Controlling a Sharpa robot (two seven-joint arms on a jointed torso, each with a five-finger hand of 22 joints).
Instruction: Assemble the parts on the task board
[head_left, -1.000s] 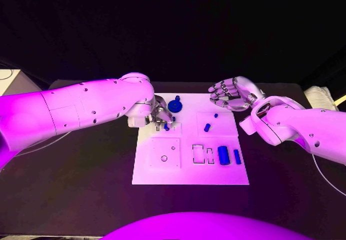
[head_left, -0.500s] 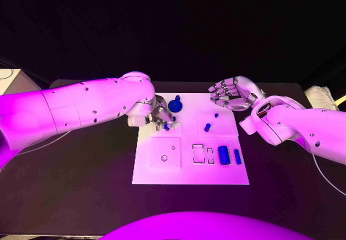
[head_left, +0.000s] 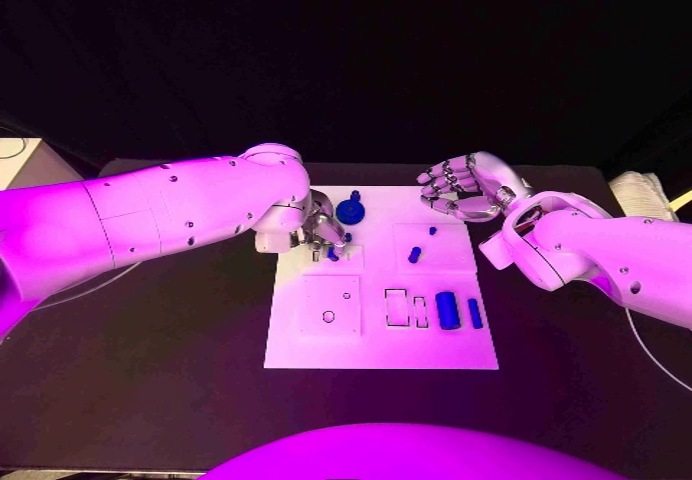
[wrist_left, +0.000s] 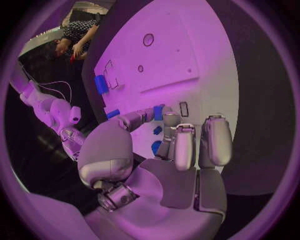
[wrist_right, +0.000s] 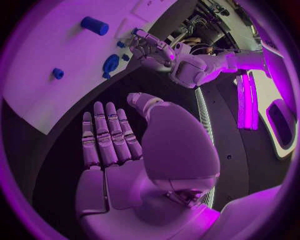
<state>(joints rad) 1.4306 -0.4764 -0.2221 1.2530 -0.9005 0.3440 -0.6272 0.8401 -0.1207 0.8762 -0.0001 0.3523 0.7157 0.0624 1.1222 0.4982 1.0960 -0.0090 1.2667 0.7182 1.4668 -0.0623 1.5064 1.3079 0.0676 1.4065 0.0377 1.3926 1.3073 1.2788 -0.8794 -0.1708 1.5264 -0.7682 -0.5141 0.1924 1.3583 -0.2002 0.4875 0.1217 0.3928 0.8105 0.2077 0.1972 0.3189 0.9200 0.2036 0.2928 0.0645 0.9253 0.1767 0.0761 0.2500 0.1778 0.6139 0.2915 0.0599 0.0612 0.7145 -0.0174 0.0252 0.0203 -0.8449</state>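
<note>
Just the black worktop (head_left: 159, 370) under everything, a pale box (head_left: 26, 160) off its far left corner, and something white (head_left: 642, 190) at the right edge.

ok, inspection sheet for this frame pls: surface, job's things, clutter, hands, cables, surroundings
Surface: black table, white task board in the middle.
Job's things: blue round part at the board's far edge; small blue pegs mid-board; blue cylinder and a slim blue bar beside outlined slots on the near half.
Clutter: nothing seen.
Hands: left hand low over the board's far left area, fingertips at a small blue part; whether it grips it I cannot tell. Right hand raised off the board's far right corner, fingers apart, holding nothing.
Cables: thin cable by the right arm.
Surroundings: dark room; pale object at the table's right edge.
</note>
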